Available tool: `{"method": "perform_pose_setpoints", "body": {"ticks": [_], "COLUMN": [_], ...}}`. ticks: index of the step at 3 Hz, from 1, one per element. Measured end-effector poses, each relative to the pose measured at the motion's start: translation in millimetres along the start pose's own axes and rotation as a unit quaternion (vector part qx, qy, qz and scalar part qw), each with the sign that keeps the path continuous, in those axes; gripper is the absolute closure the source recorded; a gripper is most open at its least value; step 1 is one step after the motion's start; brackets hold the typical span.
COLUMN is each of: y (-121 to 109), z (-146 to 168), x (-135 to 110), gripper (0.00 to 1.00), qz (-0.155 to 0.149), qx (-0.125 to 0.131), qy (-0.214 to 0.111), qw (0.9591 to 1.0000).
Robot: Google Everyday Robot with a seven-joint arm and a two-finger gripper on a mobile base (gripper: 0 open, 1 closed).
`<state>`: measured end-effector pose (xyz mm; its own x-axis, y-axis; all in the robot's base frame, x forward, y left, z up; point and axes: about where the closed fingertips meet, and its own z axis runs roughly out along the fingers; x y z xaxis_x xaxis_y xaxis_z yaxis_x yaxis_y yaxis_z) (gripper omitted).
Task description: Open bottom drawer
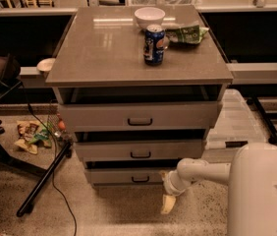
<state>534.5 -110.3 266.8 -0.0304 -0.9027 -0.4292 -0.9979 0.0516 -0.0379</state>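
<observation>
The bottom drawer [124, 176] is the lowest, shallowest grey front of the cabinet, with a small black loop handle [140, 179] at its centre. The mid drawer [141, 150] and the tall top drawer [139, 116] sit above it. All three stick out a little from the cabinet. My gripper [167, 204] hangs from the white arm [197, 173] near the floor, in front of the right part of the bottom drawer and reaching below it, pointing down. It holds nothing that I can see.
A blue can [153, 44], a white bowl [149, 17] and a green bag [187, 33] stand on the cabinet top [104, 58]. A black stand's legs [40, 186], a cable and litter [30, 134] lie on the floor at left. A clear plastic bin [236, 122] sits right of the cabinet.
</observation>
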Motion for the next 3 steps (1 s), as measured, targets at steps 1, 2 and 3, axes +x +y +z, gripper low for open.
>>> {"method": "perform_pose_setpoints", "body": {"ticks": [1, 2, 3], "y": [-10.1, -25.5, -42.5], "z": [17.1, 27.6, 37.2], "x": [17.2, 25.3, 30.7], "gripper": [0.00, 0.00, 0.00], "qz": [-0.004, -0.014, -0.022], "qx": [0.011, 0.023, 0.032], "qy": [-0.011, -0.016, -0.021], "qw": [0.9999, 0.9995, 0.9990]}}
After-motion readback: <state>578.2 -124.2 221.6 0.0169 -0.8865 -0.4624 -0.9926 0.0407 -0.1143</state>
